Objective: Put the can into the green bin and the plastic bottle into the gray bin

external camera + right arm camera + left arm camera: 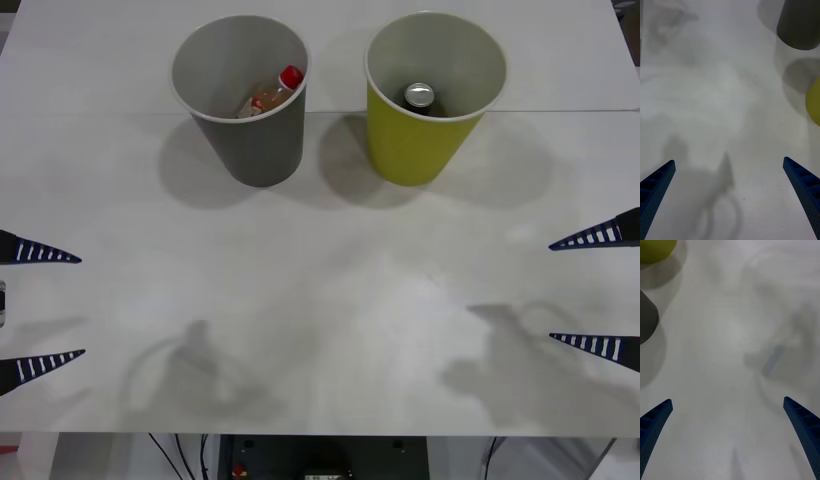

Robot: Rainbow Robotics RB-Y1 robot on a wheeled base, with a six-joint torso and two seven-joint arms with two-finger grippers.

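**Both items binned, grippers well clear**

The clear plastic bottle [270,96] with its red cap lies tilted inside the gray tapered bin [250,140]; the silver-topped can [420,96] stands inside the yellow-green bin [410,145]. Left gripper [45,305] and right gripper [595,290] hover spread wide, empty, at the white surface's [320,320] near sides, well apart from both

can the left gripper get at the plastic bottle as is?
Probably not cleanly: the plastic bottle lies inside the gray bin, walled in. The open left gripper would have to come in from above.

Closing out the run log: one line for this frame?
can: in green bin | plastic bottle: in gray bin | left gripper: open, empty | right gripper: open, empty
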